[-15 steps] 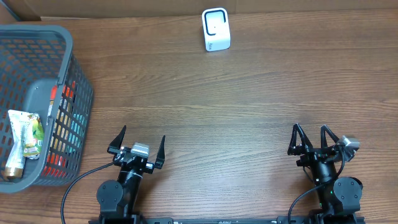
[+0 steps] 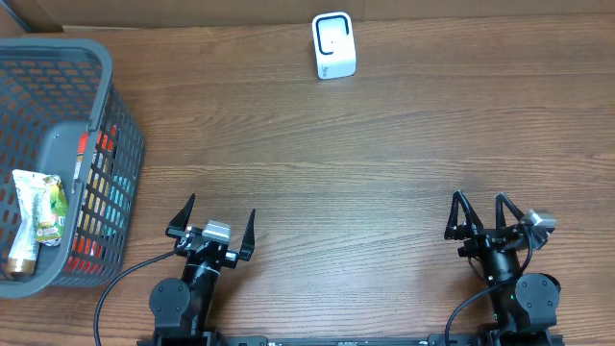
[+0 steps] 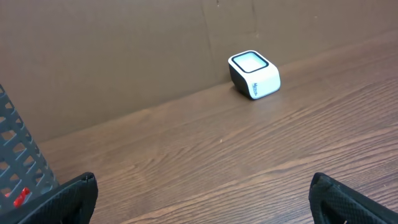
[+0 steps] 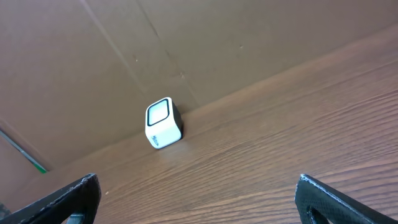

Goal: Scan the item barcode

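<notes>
Closest to me are the two arms, both a long way from the white scanner box (image 2: 333,45) at the far side of the wooden table (image 2: 336,163). The left gripper (image 2: 219,216) sits nearer than the scanner and a bit to its left. Its two black fingers (image 3: 62,199) are spread wide and hold nothing. The right gripper (image 2: 479,207) sits nearer than the scanner too, off to its right. Its fingers are also wide apart, with nothing between them.

Far to the left of the scanner, and nearer than it, stands a grey basket (image 2: 120,115) with holes in its walls. A green and white packet (image 2: 34,216) lies inside the basket. One end of the packet looks brown. I cannot see a barcode on it from here. Red and blue things (image 2: 91,211) show through the holes lower down, but I cannot tell what they are.

The scanner stands alone on the bare wood, well apart from both grippers and the basket. Its window has a dark rim. Right behind the scanner is a brown cardboard wall (image 3: 124,56).
</notes>
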